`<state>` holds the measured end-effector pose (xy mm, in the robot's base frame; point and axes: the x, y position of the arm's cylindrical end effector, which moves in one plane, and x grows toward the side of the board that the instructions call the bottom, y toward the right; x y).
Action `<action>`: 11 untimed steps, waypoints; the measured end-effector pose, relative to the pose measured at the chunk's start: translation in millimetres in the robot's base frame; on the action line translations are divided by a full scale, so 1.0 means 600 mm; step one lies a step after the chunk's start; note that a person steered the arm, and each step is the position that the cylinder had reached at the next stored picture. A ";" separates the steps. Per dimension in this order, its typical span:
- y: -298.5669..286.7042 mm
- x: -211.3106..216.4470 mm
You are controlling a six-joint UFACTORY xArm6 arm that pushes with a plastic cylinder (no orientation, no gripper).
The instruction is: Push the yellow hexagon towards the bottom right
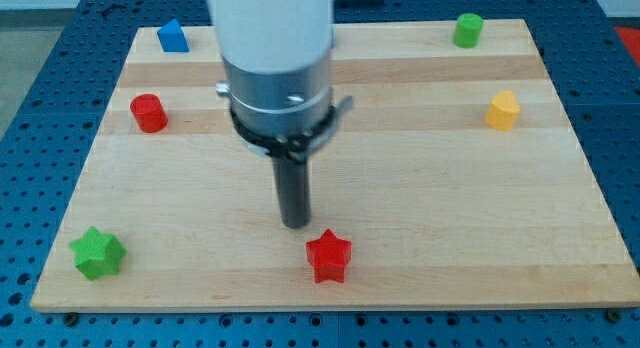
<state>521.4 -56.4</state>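
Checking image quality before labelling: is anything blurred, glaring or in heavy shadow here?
Camera view: the arm's pale upper housing looks soft and blurred; my tip and the red star beside it look sharp; lighting is even, shadows faint, with no strong glare on the wooden board.

from my remote seat i see a pale wooden bench (420,188) filling most of the view, built of long planks running from the view's left to its right, with slightly darker strips near the view's top. its surface is smooth and evenly lit, with soft shadows and no harsh glare. beneath and around it lies a blue metal plate (30,138) dotted with a regular grid of small holes, showing along the view's left, right and bottom edges and at the top corners. a few dark fasteners (320,316) sit along the bench's bottom edge. no walls or windows show.
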 end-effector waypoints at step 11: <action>0.184 -0.096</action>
<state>463.6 54.1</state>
